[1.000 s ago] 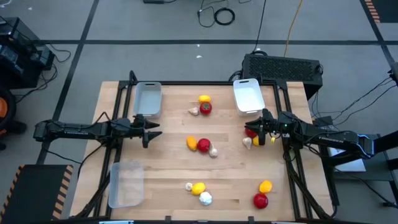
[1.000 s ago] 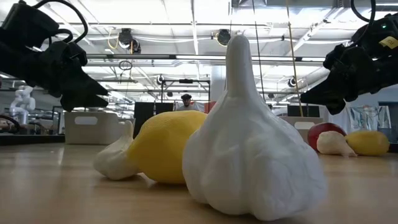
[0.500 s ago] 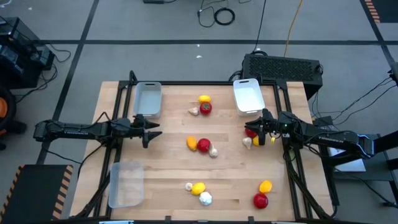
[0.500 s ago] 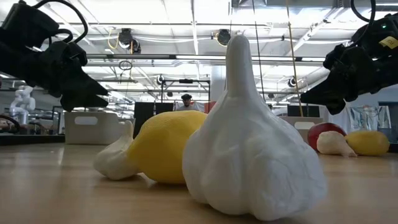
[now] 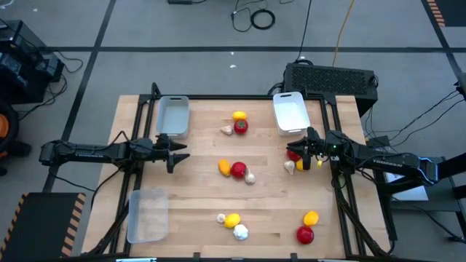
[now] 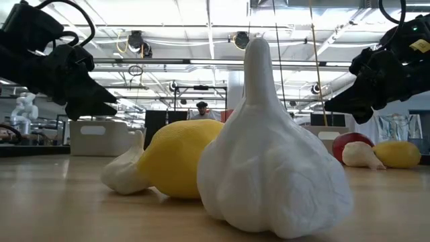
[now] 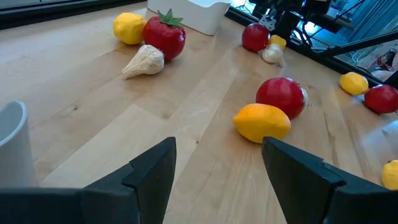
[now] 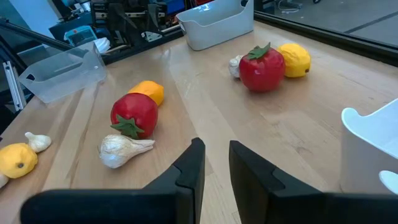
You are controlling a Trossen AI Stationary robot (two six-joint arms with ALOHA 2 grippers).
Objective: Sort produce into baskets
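Observation:
The produce lies loose on the wooden table: a yellow, a red and a garlic piece [image 5: 239, 125] at the far middle, an orange, a red and a garlic piece [image 5: 237, 169] in the centre, and more [image 5: 232, 222] near the front edge. My left gripper [image 5: 177, 156] is open and empty at the table's left, facing the centre cluster [image 7: 273, 106]. My right gripper [image 5: 294, 154] hangs above a red, a garlic and a yellow piece [image 6: 363, 153] at the right, with its fingers [image 8: 193, 167] nearly together and empty. The grey basket [image 5: 173, 115], the white basket [image 5: 289, 111] and the clear basket [image 5: 148, 214] hold nothing.
A yellow piece [image 5: 311, 217] and a red piece [image 5: 305, 234] lie at the near right. A big garlic bulb [image 6: 269, 168] and a lemon [image 6: 178, 158] stand right in front of the low camera. A black box [image 5: 331, 78] sits behind the table's far right edge.

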